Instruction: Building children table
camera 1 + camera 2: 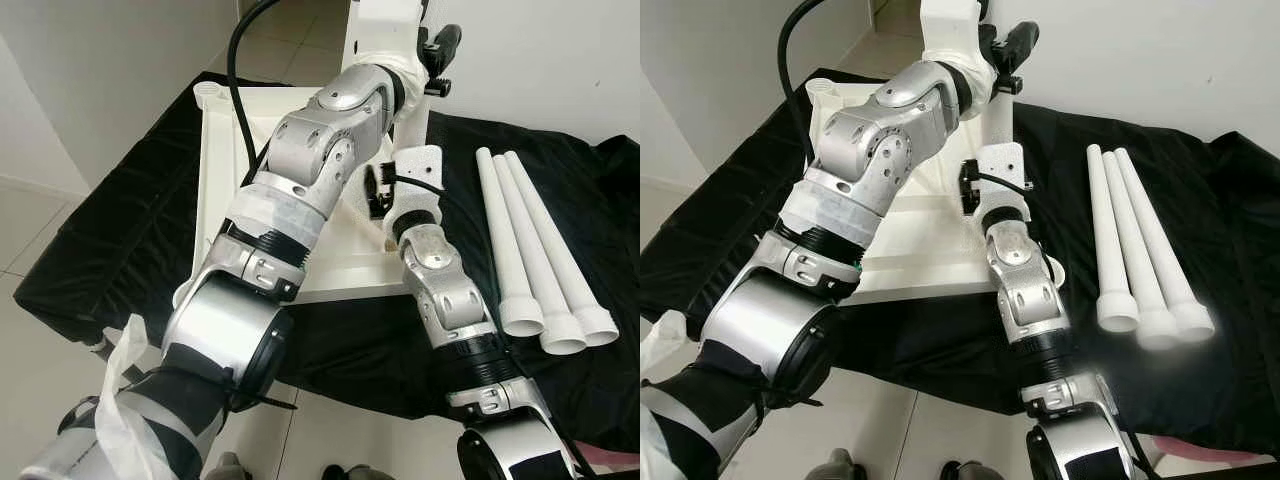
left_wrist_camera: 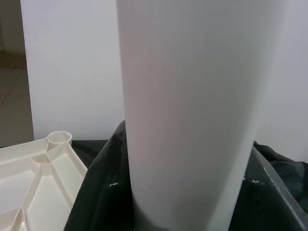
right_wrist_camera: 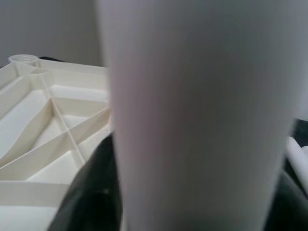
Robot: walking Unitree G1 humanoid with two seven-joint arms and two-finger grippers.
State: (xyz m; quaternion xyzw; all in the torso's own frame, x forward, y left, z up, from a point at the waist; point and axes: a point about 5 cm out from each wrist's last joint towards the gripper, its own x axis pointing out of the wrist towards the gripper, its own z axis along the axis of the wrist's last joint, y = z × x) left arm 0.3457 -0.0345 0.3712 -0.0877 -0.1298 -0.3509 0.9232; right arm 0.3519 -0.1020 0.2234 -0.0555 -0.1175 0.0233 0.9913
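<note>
Both arms hold an upright, smooth white plastic leg tube (image 1: 955, 40) over the near right corner of the ribbed, cream plastic tabletop (image 1: 225, 170) lying upside down on black cloth (image 1: 120, 230). We grip it high with our left claw (image 1: 432, 60) and low with our right claw (image 1: 975, 185); finger opening we cannot tell. If the tube tilts, we judge it may cross-thread or slip. Three spare flared white tubes (image 1: 535, 250) lie alongside.

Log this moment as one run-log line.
stage: fitting upright leg at tabletop corner | left gripper: at leg, high | right gripper: lower, beside leg | spare legs: three on black cloth
</note>
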